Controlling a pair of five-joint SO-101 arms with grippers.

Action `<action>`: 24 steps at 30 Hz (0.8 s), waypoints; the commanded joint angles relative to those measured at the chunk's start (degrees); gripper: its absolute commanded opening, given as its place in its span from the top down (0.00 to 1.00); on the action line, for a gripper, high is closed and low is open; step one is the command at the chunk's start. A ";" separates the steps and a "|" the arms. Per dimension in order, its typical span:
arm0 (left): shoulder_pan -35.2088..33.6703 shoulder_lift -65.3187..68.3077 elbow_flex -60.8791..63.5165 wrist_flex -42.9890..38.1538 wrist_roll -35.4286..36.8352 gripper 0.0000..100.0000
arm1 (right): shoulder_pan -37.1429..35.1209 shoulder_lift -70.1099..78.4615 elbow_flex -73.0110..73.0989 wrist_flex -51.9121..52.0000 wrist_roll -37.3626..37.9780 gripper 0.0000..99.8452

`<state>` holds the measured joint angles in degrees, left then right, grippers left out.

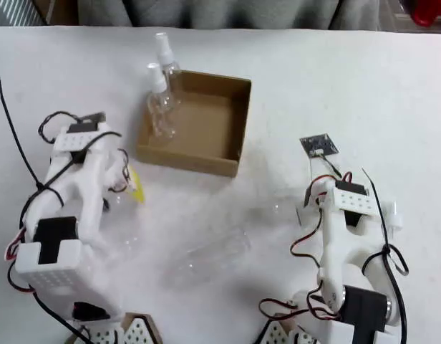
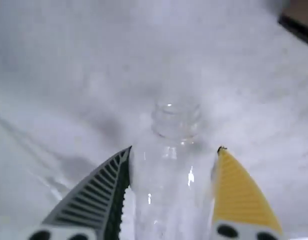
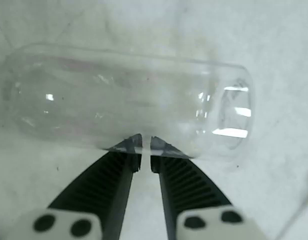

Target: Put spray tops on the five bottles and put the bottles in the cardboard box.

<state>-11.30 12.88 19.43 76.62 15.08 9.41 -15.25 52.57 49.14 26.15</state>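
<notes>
As the clear plastic bottle (image 2: 169,170) is uncapped, the left tool (image 2: 174,149) grasps it near the brown cardboard box (image 1: 185,161), likely for capping; the right tool (image 3: 143,145) is clenched, empty.

Box, left part: taken by two capped bottles (image 1: 162,97) standing inside the cardboard box (image 1: 186,162).
Box, right part: bare floor, open from above.
Near middle: lying bottle (image 1: 215,252) between the two arms.
Far right: bare table (image 1: 364,86), free to pass.
Left gripper (image 2: 174,150): gap filled by open-necked bottle (image 2: 175,125).
Right gripper (image 3: 146,141): tips almost together, crosswise bottle (image 3: 129,95) barring the way, seemingly touching.
</notes>
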 commanded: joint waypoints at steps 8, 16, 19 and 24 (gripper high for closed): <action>0.84 -1.10 -4.40 2.55 -22.77 0.77 | -0.57 -1.45 0.53 -0.31 0.62 0.98; 0.92 -1.19 -4.04 2.81 -20.66 0.60 | -0.57 -1.45 0.53 -0.31 0.62 0.98; 0.22 -2.42 -3.78 2.81 -20.66 0.63 | -0.66 -1.45 0.53 -0.31 0.62 0.98; -0.04 -11.30 4.13 -1.05 -20.22 0.66 | -0.66 -1.45 0.53 -0.31 0.62 0.98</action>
<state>-10.86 10.59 19.16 78.29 -6.37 9.41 -15.25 52.57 49.14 26.15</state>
